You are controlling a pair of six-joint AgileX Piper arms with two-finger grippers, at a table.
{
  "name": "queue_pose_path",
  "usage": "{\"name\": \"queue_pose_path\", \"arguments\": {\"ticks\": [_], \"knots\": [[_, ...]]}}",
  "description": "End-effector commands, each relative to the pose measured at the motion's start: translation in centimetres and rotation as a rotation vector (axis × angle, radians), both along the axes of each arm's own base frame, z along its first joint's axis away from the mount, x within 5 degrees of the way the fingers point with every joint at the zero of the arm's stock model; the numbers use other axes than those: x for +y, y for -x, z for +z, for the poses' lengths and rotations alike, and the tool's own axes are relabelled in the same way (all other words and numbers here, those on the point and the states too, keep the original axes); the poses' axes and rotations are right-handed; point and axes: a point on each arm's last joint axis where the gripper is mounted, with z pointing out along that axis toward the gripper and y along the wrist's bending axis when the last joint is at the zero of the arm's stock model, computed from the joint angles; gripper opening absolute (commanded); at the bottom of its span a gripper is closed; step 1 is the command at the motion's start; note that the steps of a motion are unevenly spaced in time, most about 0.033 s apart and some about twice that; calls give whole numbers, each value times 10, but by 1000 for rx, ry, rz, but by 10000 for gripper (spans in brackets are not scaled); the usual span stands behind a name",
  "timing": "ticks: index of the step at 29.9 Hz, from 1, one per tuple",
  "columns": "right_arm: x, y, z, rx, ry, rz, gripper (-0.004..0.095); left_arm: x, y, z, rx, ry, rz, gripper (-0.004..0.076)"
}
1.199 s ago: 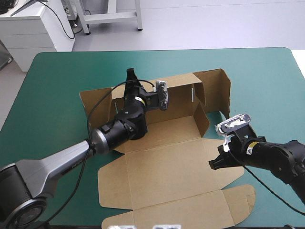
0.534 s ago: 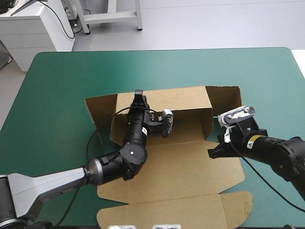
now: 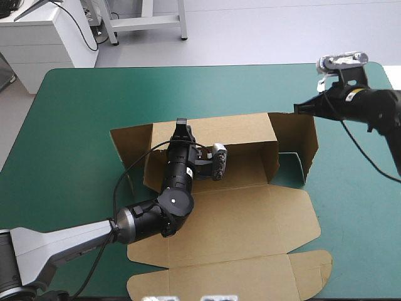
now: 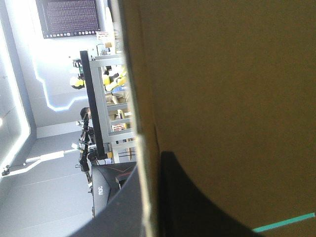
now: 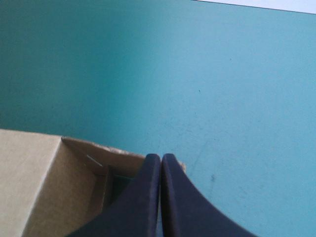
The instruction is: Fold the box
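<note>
The brown box (image 3: 238, 213) lies mid-table with its lid flat toward the near edge. Its back wall (image 3: 232, 128) and right side flap (image 3: 299, 135) stand upright. My left gripper (image 3: 182, 127) is shut on the back wall's top edge; in the left wrist view the board (image 4: 222, 74) runs between the left gripper's (image 4: 148, 168) black fingers. My right gripper (image 3: 298, 109) hovers shut just above the far corner of the right flap. In the right wrist view the right gripper (image 5: 161, 158) forms one point over that corner (image 5: 98, 160), holding nothing.
The left side flap (image 3: 128, 141) stands out beyond the back wall's left end. The lid's front flaps (image 3: 307, 269) reach close to the table's near edge. Teal-green cover (image 3: 81, 106) shows around the box on the far, left and right sides.
The right gripper has lifted away from the box's right front side and moved to the far right, over the right flap's top corner. Earlier the left gripper stood the back wall upright; it now holds still.
</note>
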Motion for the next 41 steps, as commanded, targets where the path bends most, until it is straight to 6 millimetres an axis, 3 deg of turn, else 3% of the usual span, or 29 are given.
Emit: {"name": "queue_pose_path", "arguments": {"ticks": [1,8,16,24,31,41], "knots": [[-15,-23,13,-52,-110,51,-2,7,3,18,-51,30,31,-8],[-19,-68,-19,50,-154,68,-2,6,3,18,-47,32,23,-8],[-20,-81,-42,128,-151,74,-2,6,3,18,-49,31,22,-8],[-29,-75,-57,224,-169,99,-2,6,3,19,-53,29,22,-6],[-38,-65,-85,290,-363,184,-2,6,3,18,-47,31,23,-7],[-30,-25,-106,194,-398,223,-2,6,3,18,-46,32,21,-7]]}}
